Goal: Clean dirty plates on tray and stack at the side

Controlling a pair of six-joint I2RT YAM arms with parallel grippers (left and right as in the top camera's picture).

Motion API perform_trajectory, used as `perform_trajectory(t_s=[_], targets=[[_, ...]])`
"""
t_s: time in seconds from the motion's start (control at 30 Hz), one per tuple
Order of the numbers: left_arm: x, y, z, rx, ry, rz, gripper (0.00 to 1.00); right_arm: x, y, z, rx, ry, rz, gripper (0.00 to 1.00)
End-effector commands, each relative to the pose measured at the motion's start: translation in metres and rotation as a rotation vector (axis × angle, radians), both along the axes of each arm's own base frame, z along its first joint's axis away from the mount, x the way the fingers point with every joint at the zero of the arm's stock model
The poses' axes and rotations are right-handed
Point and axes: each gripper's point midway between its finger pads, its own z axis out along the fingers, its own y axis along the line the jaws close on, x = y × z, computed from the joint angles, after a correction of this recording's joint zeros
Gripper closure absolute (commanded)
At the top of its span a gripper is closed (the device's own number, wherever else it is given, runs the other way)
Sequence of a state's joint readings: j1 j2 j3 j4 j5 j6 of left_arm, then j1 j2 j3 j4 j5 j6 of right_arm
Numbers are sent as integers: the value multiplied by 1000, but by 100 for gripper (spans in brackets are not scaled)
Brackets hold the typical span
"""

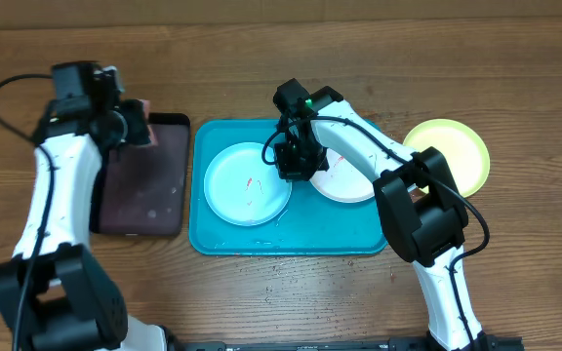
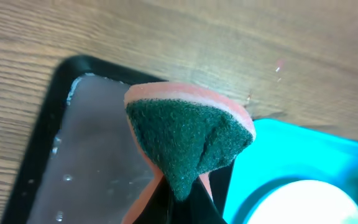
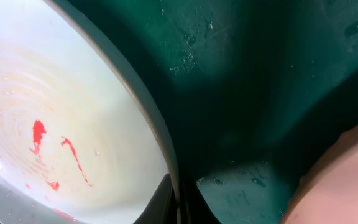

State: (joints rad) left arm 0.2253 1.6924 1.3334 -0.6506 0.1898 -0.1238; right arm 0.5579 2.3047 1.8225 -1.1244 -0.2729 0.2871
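We see the left gripper pinching a sponge (green side to camera) over the far end of the black tray. The right gripper clamps the right rim of the cyan plate, red smears on it, lying in the blue tray. The white plate sits beside it in the tray; the yellow-green plate is on the table, right of the tray.

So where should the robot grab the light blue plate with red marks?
Pinch its thin rim on the right side, coming down from above, one finger inside and one outside. The light cyan plate lies flat in the tray, so only the edge sticks up enough to pinch. The right end effector sits at that rim. The left end effector holds a sponge.
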Motion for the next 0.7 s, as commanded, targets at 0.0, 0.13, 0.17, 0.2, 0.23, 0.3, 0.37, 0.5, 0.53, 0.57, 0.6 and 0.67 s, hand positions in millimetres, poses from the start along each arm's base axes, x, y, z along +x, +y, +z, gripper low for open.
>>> perform_trajectory(t_s=[0.0, 0.13, 0.17, 0.2, 0.23, 0.3, 0.37, 0.5, 0.53, 0.57, 0.6, 0.67], targets=[[-11, 0, 43, -48, -106, -56, 96, 6, 2, 10, -1, -46, 8, 96], [-29, -2, 51, -56, -134, -75, 96, 7, 2, 11, 1, -48, 8, 96], [-34, -3, 50, -56, -136, -72, 96, 6, 2, 11, 0, -47, 8, 96], [-40, -3, 48, -55, -138, -68, 96, 6, 2, 10, 0, -47, 8, 96], [-46, -5, 46, -58, -142, -62, 96, 6, 2, 10, 0, -47, 8, 96], [-57, -7, 44, -60, -170, -59, 96, 6, 2, 11, 0, -46, 8, 96], [-64, -4, 43, -56, -207, -32, 96, 6, 2, 10, 0, -47, 8, 96], [-62, 6, 37, -28, -322, -9, 96, 6, 2, 11, 0, -47, 8, 96], [-60, 8, 33, -23, -332, -6, 96, 6, 2, 11, 0, -47, 8, 96], [-59, 8, 29, -22, -340, -7, 96, 7, 2, 10, 0, -47, 8, 96], [-56, 5, 25, -34, -352, -22, 96, 7, 2, 11, 0, -48, 8, 96], [-53, -5, 18, -85, -365, -70, 96, 7, 2, 10, 1, -49, 8, 96]])
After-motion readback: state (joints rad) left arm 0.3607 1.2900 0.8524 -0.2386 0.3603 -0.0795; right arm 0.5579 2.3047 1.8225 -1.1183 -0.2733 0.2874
